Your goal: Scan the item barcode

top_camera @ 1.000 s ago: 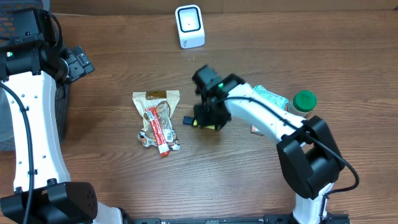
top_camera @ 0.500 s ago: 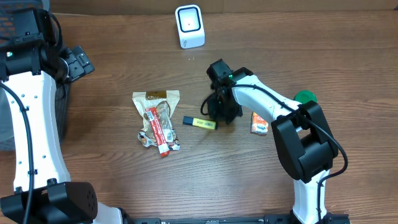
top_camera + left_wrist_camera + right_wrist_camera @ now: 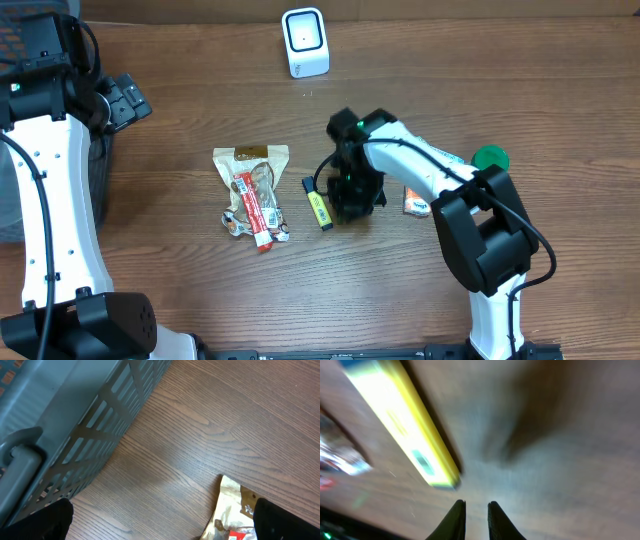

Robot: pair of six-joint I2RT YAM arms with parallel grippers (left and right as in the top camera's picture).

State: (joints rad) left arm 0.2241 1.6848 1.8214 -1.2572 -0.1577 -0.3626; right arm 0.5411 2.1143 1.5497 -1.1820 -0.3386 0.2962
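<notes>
The right pincer (image 3: 476, 505) hangs low over the worktop (image 3: 560, 460), its tips nearly clenched with nothing between them. The yellow highlighter (image 3: 400, 420) lies flat just beside it, ahead and to the left of the tips; the blurred wrist view shows no contact. It looks light, stiff and smooth, likely to roll or skid if nudged, so a grasp across mid-barrel, label left uncovered, seems best. The left pincer (image 3: 162, 512) is spread wide and empty
</notes>
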